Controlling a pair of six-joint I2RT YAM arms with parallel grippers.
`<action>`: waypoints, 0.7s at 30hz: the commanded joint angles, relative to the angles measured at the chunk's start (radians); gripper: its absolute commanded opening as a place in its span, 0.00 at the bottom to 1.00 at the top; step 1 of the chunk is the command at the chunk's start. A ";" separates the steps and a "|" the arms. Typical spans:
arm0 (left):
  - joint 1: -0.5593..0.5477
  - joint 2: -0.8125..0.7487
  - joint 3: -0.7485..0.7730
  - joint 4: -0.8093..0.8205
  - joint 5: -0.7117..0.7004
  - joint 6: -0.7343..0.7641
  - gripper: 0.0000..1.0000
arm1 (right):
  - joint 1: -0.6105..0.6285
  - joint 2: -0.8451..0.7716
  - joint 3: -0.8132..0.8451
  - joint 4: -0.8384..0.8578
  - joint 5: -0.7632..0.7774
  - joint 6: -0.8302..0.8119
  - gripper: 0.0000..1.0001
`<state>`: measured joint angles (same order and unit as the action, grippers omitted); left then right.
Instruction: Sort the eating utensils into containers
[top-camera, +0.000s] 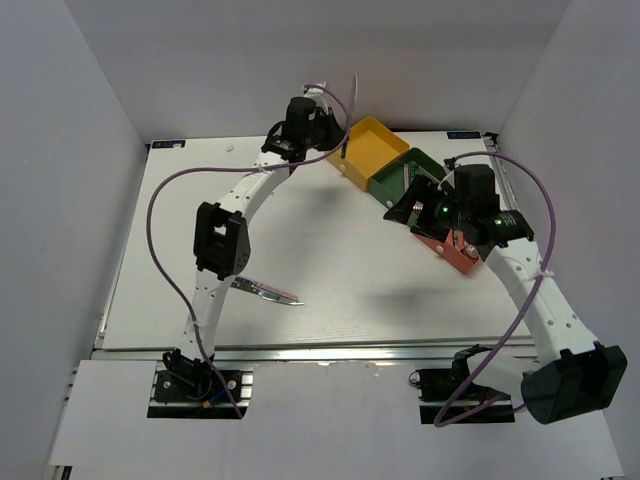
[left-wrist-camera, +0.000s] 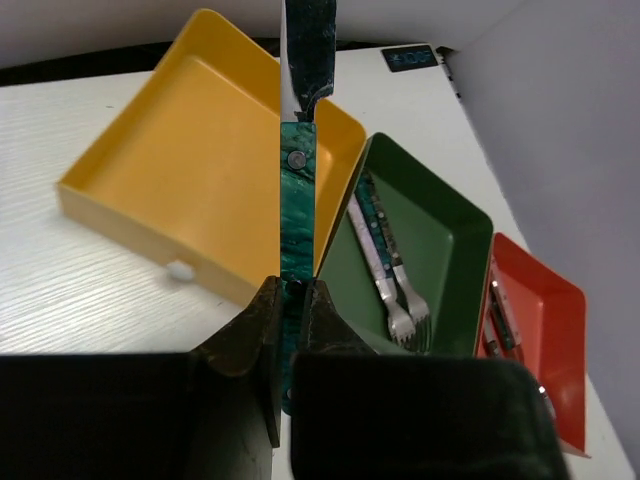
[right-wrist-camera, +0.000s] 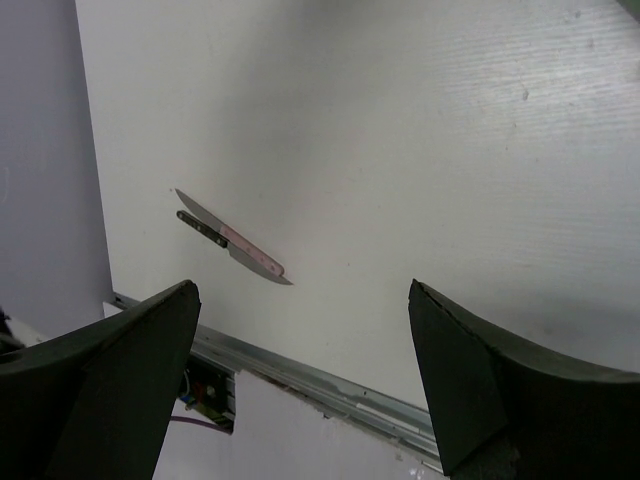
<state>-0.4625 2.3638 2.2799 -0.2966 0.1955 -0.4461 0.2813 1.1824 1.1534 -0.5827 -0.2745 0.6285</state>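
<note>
The sort looks well past halfway, though not finished. The left hand (left-wrist-camera: 290, 300) is closed narrow on the teal handle of a knife (left-wrist-camera: 297, 200) and holds it off the counter (right-wrist-camera: 450, 150), blade pointing away from the wrist. The knife hangs at the yellow tray (left-wrist-camera: 150, 170), close to the side away from the green tray (left-wrist-camera: 445, 230). I cannot tell whether it is fully over the yellow tray or just at its rim. As far as the left wrist view shows, the yellow tray has nothing in it, so this knife would probably be its first piece.

Two forks (left-wrist-camera: 385, 270) with patterned handles already lie side by side in the green tray. The red tray (left-wrist-camera: 545, 310) holds a few pieces of cutlery (left-wrist-camera: 500, 320) along its near wall, too small to name, perhaps spoons.

The right hand (right-wrist-camera: 302, 300) is spread wide and holds nothing. From above it hovers over the green and red trays, with its camera looking back across the counter.

Two more knives (right-wrist-camera: 232, 240), one pink-handled and one dark-handled, lie touching each other on the counter near the left arm's base, well apart from the trays. What is left seems to be releasing the held knife and fetching those two.
</note>
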 joint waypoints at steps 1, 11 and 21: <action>-0.010 0.058 0.047 0.137 0.110 -0.099 0.00 | 0.007 -0.064 -0.027 -0.081 0.038 0.014 0.89; -0.033 0.216 0.128 0.458 0.042 -0.376 0.00 | 0.006 -0.092 0.034 -0.177 0.069 -0.015 0.89; -0.033 0.279 0.150 0.459 0.038 -0.417 0.07 | 0.007 -0.070 0.019 -0.157 0.043 -0.019 0.89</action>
<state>-0.4934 2.6465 2.3802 0.1093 0.2390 -0.8383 0.2840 1.1084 1.1427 -0.7467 -0.2230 0.6212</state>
